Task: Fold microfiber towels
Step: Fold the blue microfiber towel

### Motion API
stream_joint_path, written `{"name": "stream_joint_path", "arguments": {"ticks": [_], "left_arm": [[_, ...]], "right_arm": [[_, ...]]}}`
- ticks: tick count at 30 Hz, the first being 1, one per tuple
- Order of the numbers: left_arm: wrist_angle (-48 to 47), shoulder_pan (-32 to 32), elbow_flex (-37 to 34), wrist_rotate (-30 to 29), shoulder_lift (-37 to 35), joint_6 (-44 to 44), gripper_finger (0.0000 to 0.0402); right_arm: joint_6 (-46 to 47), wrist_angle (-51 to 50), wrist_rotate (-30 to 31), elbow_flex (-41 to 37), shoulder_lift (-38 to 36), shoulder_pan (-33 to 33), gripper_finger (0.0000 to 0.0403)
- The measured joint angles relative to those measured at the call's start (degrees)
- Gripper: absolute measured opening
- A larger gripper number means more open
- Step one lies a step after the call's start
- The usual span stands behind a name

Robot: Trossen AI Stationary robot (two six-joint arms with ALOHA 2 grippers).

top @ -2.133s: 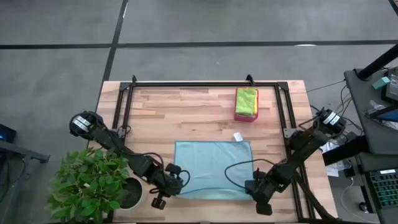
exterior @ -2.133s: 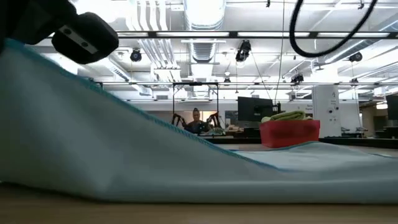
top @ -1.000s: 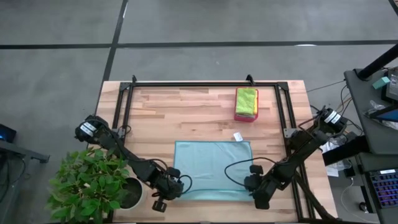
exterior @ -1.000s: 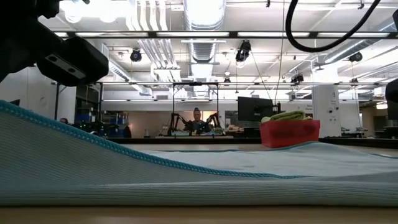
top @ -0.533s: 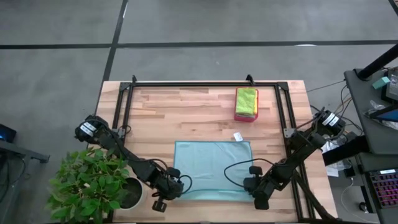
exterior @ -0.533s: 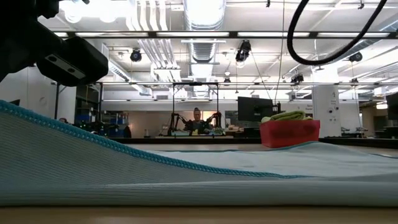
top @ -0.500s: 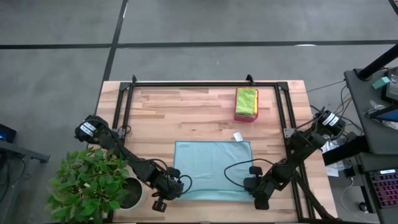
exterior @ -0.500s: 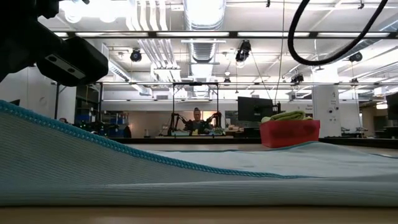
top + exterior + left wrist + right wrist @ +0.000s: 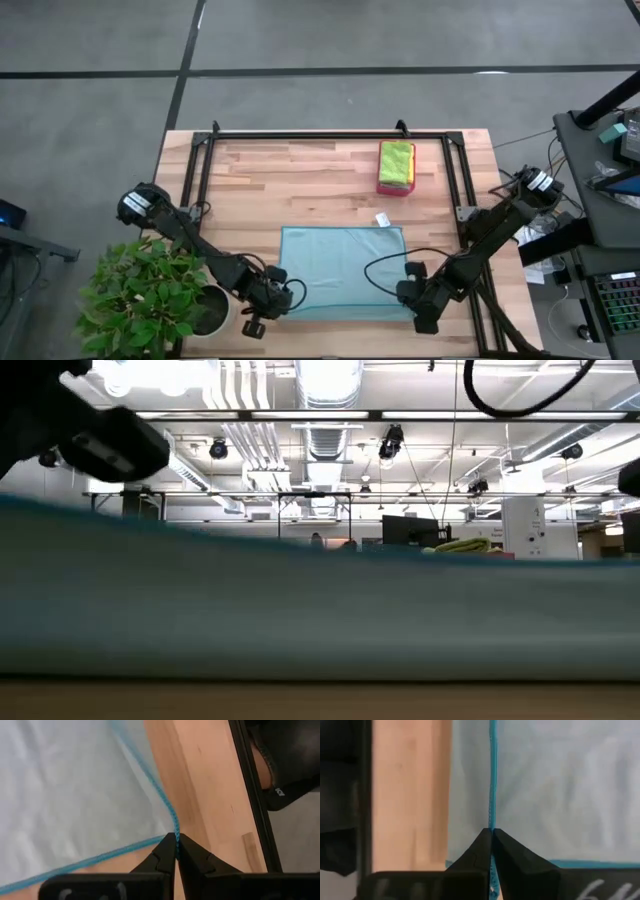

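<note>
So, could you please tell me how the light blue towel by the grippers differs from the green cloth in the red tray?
The light blue microfiber towel lies spread out on the wooden table; the lime green cloth sits folded in the pink-red tray. The blue one covers far more area. The left gripper and right gripper pinch the blue one's near corners; nothing touches the green one. Both are soft cloths.

High view: looked straight down on whole table (image 9: 300, 175). Low view: sat at tabletop level, facing the room, about half filled by light blue towel (image 9: 320, 610). Wrist views: pressed close on that same towel's edge, shared with high view, lower centre.
</note>
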Motion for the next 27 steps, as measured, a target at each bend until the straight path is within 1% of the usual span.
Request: {"name": "stream_joint_path", "arguments": {"ticks": [6,9,14,19,27], "left_arm": [[-5.6,1.5,-0.3,-5.0,-3.3,-1.2,0.0],[-9.3,3.0,-0.3,-6.2,-4.0,-1.4,0.0],[-12.5,6.2,-0.7,-6.6,-4.1,-1.4,0.0],[-15.5,9.6,-0.9,-8.8,-4.1,-1.1,0.0],[-19.0,15.3,-1.0,-8.9,-4.1,2.7,0.0]], "right_arm": [[-0.7,-10.9,2.7,2.5,-1.9,-2.1,0.0009],[-1.9,-14.6,3.7,2.7,-2.6,-4.1,0.0009],[-6.4,-17.8,4.2,2.7,-3.0,-8.4,0.0009],[-11.4,-21.1,4.1,2.7,-3.4,-13.1,0.0009],[-18.4,-24.1,4.1,2.7,-5.5,-20.3,0.0009]]}}
